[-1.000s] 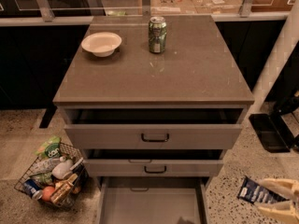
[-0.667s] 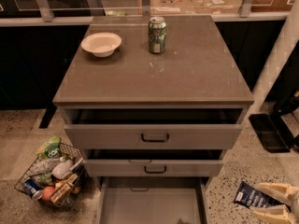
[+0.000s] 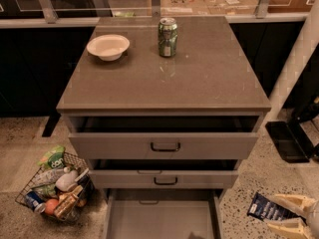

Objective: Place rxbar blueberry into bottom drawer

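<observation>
As bottom drawer [image 3: 160, 219] gapes, gripper [image 3: 272, 212] clamps rxbar blueberry [image 3: 261, 208] lower right

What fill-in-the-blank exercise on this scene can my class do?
The gripper, low beside the cabinet, holds the ____.
On the cabinet top, the can stands beside a white ____.
The bottom drawer stands ____, its visible floor bare.
Missing words: rxbar; bowl; open.

Bare floor [image 3: 239, 185] lies between the claw [image 3: 291, 215], gripping the bar [image 3: 266, 209] at lower right, and the open bottom drawer [image 3: 162, 220], overhung by the middle drawer [image 3: 164, 179].
</observation>
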Motion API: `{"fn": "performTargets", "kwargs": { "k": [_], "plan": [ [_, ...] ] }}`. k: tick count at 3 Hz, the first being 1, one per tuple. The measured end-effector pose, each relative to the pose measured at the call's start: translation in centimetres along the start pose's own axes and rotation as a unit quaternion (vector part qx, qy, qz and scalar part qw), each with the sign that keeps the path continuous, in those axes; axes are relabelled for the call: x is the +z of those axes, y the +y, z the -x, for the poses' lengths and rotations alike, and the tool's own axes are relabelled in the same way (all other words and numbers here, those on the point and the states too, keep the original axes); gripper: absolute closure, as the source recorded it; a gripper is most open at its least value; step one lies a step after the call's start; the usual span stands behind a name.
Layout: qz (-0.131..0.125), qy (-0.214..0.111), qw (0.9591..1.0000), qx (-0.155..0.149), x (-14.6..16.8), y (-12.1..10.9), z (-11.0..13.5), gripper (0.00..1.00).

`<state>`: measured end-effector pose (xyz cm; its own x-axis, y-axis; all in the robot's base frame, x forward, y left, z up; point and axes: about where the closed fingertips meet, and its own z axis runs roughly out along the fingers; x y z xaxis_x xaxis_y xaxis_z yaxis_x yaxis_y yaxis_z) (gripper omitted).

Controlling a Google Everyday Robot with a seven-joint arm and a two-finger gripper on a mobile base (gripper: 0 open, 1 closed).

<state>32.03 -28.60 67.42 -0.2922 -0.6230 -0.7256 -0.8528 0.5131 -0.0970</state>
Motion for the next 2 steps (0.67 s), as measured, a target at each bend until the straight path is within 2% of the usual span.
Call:
{"fn": "performTargets", "kwargs": {
  "k": [1,2],
  "plan": [
    [0.006,0.032,0.9995,0.001,3.7,0.4,-1.9,1.0],
    [0.02,0.083,0.9963,0.003,10.8,0.9,-7.5,1.0]
  ]
}}
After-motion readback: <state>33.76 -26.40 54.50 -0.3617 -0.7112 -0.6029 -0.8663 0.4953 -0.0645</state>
